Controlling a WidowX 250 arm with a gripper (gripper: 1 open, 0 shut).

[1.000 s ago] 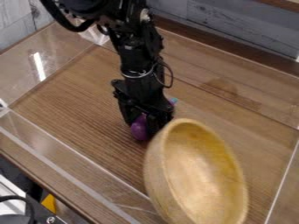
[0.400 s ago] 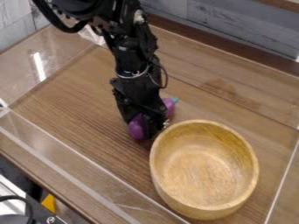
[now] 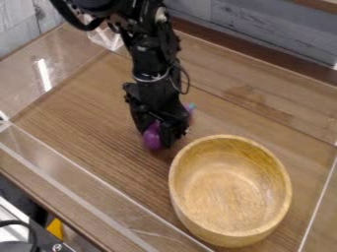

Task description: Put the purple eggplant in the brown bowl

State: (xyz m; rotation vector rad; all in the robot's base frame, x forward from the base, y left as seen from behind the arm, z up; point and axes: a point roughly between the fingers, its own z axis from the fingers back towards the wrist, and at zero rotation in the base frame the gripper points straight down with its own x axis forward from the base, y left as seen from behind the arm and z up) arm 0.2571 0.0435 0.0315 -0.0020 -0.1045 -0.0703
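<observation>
The purple eggplant (image 3: 160, 137) sits between the black fingers of my gripper (image 3: 161, 131), which reaches straight down from the arm and is shut on it. One purple end shows below the fingers and the other end pokes out to the right, near the jaws. It hangs just above the wooden tabletop. The brown bowl (image 3: 270, 162) stands upright at the front right with its hollow bare. Its near rim is a short way right of and below the eggplant.
Clear plastic walls (image 3: 79, 192) fence the wooden table (image 3: 79, 118) on the left and front. A grey panelled wall (image 3: 277, 30) runs along the back. Bare wood lies left of the arm and behind the bowl.
The bowl, tilted on edge a second ago, has settled flat and upright. My gripper and the eggplant have shifted slightly up together.
</observation>
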